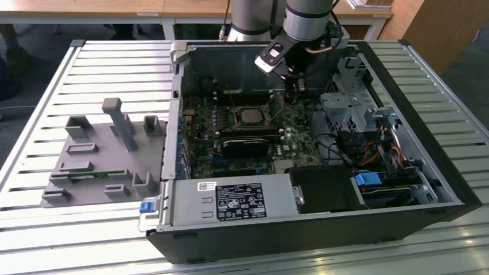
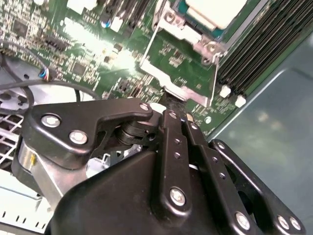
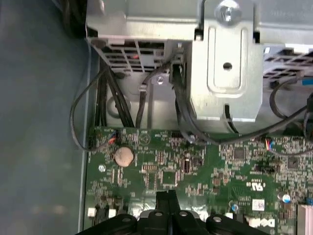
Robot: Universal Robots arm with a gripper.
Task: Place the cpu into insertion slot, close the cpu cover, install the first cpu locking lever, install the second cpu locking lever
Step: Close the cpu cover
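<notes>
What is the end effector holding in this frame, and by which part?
Nothing visible: the end effector has its fingers pressed together over the green board, with no object seen between them.

You've got a slatted metal table (image 1: 46,114) under everything, its pale silver ribs running across the exterior view and catching bright glare along the near edge. Behind it, a light wooden desk (image 1: 91,8) on white legs spans the back. There's a wooden cabinet (image 1: 441,31) at the exterior view's right, with grey floor (image 1: 472,86) beside it.
</notes>
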